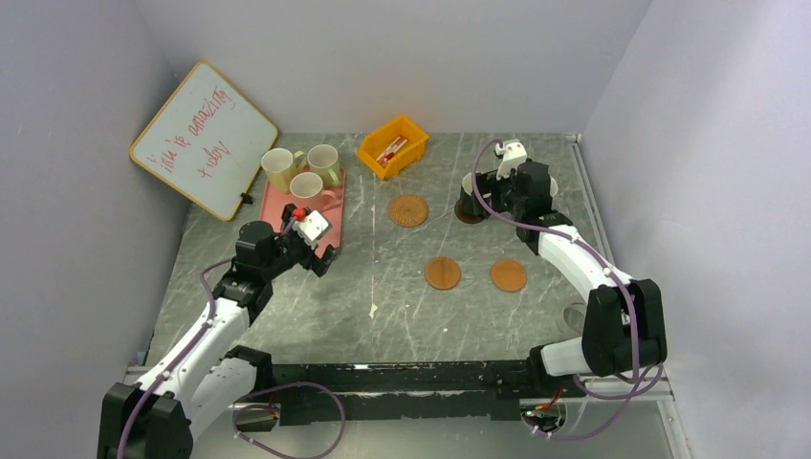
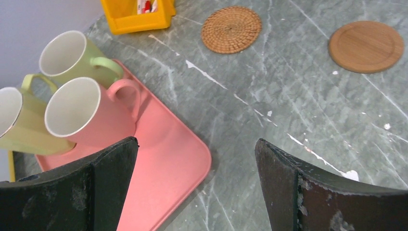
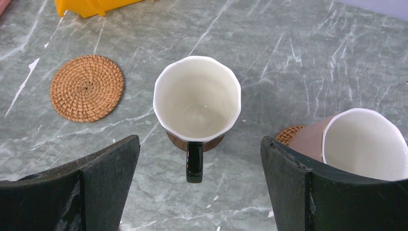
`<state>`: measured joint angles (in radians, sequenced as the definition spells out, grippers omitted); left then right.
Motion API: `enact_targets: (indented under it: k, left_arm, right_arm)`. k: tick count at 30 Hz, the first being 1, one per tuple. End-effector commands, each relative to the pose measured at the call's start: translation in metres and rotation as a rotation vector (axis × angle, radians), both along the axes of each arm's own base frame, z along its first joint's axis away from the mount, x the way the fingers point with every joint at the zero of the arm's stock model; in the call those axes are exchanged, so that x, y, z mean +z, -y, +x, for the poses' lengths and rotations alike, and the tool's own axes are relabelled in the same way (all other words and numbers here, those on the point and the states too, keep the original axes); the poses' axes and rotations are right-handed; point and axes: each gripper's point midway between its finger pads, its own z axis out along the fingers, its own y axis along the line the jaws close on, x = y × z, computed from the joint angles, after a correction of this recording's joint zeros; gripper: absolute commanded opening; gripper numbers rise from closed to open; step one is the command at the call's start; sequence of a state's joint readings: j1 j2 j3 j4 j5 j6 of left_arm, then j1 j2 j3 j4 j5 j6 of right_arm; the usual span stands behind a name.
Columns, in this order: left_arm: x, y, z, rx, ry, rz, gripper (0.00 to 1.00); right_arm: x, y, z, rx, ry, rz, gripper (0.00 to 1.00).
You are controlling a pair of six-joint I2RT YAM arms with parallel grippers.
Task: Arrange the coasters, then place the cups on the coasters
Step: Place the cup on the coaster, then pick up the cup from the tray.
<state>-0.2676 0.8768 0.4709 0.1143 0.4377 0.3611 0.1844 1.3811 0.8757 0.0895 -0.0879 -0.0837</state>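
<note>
My right gripper (image 3: 197, 140) hangs with jaws wide apart, empty, over the black cup (image 3: 197, 98), which sits upright on the dark coaster (image 3: 174, 140). My left gripper (image 2: 196, 144) gapes likewise above the pink tray (image 2: 178, 163) holding three cups (image 2: 86, 115). They look rigid, glazed, chippable: I'd pinch across the rim wall, gently.

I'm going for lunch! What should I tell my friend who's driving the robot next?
Left claw: open, empty, at the near end of the pink tray. Right claw: open, above the black cup.
Done: black cup on the dark coaster; one pink cup on a woven coaster beside it.
To do: two green cups and a second pink cup wait on the tray; the other woven coaster and two plain coasters are bare.
</note>
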Motion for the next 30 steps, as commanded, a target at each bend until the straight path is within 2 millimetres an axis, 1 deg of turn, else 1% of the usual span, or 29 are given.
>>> enact_targets:
  k: [1,6,10,16,19,20,24,25,30]
  left_arm:
    - [0.028,-0.016,0.020,0.134,0.067,-0.022,0.96]
    - [0.043,-0.033,0.036,0.252,0.111,-0.016,0.96]
    - [0.048,-0.042,0.054,0.324,0.104,0.010,0.96]
    - [0.054,-0.046,0.084,0.389,0.065,0.038,0.96]
    - [0.058,-0.049,0.101,0.422,0.064,0.062,0.96]
    - [0.063,-0.051,0.107,0.435,0.070,0.065,0.96]
    - [0.061,-0.060,0.129,0.471,0.056,0.072,0.96]
    - [0.058,-0.064,0.136,0.485,0.042,0.074,0.96]
    - [0.055,-0.083,0.165,0.521,0.000,0.056,0.96]
  right_arm:
    - [0.026,-0.001,0.003,0.017,0.098,0.015,1.00]
    - [0.029,-0.005,0.000,0.039,0.112,0.018,1.00]
    - [0.029,-0.007,-0.001,0.052,0.115,0.019,1.00]
    - [0.027,-0.008,-0.002,0.065,0.107,0.018,1.00]
    - [0.027,-0.009,-0.004,0.074,0.107,0.019,1.00]
    - [0.028,-0.010,-0.004,0.076,0.109,0.019,1.00]
    - [0.027,-0.011,-0.005,0.084,0.109,0.019,1.00]
    - [0.027,-0.011,-0.005,0.084,0.109,0.019,1.00]
    - [0.027,-0.010,-0.005,0.086,0.110,0.015,1.00]
